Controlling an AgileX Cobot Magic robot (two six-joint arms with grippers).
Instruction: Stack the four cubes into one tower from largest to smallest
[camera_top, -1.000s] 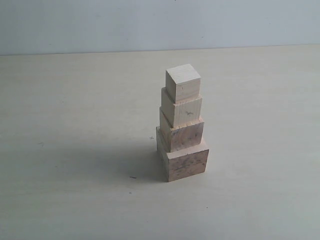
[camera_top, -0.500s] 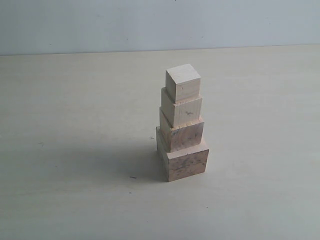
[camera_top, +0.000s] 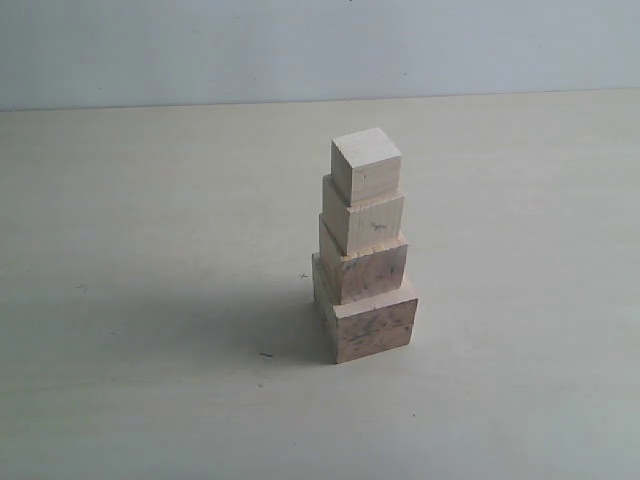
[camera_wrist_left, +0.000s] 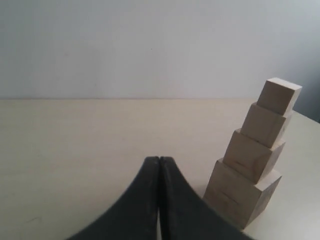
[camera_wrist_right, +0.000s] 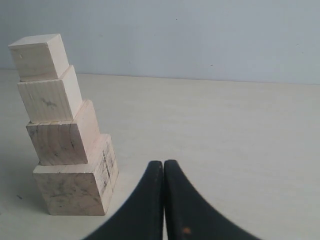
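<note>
We see a pale counter (camera_top: 120, 200) filling most of the exterior view, with a plain light wall (camera_top: 300, 50) behind its far edge. On it, a little right of the middle, stands the tower (camera_top: 364, 250): four cubes in one upright stepped column, throwing a soft shadow on the counter to its left in that view.

The base cube (camera_top: 375, 328) is the widest, pinkish-tan with dark specks, and it rests flat on the counter. A narrow ledge of its top face shows along the near side. The second cube (camera_top: 368, 270), also speckled and pinkish, sits on it and keeps inside its edges. The third cube (camera_top: 368, 222) is paler beige, with a small dark mark on its near face, and it rests squarely on the second. The top cube (camera_top: 368, 165) is the smallest and palest. It sits on the third, turned very slightly against it.

A small dark fleck (camera_top: 265, 354) lies on the counter near the base, to its left in the exterior view.

In the left wrist view we find the left hand (camera_wrist_left: 159, 162) clenched, its two dark fingers pressed together with nothing between them, near the tower and clear of it. The right hand (camera_wrist_right: 164, 165) is likewise clenched on nothing, also apart from the tower.
</note>
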